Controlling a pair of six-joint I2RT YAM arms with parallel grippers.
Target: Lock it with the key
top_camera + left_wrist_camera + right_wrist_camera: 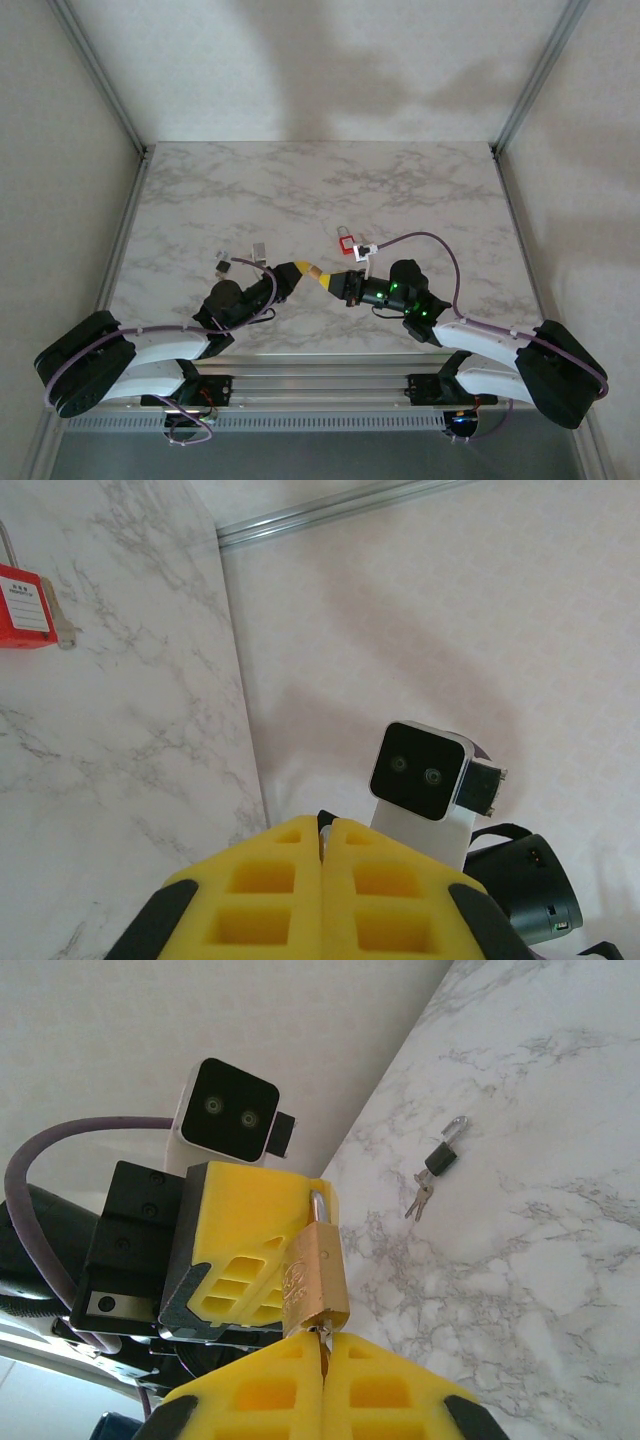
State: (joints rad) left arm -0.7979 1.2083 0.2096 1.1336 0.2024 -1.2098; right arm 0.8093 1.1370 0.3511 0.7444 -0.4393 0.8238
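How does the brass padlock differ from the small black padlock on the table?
The brass padlock is gold-bodied; the black padlock is dark. The brass padlock is held above the table in the left pincer; the black padlock lies on the table. The black padlock's shackle stands open, keys beside it; the brass padlock's is hidden. Both have silver shackles.

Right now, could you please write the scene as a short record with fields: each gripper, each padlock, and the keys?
left gripper: shut on the shackle of the brass padlock
right gripper: shut on a thin metal piece at the padlock's underside, apparently the key
brass padlock: held in the air between both grippers; the fingers hide whether the shackle is closed
red padlock: lying on the table, beyond the grippers
black padlock: on the table, shackle open
loose keys: beside the black padlock
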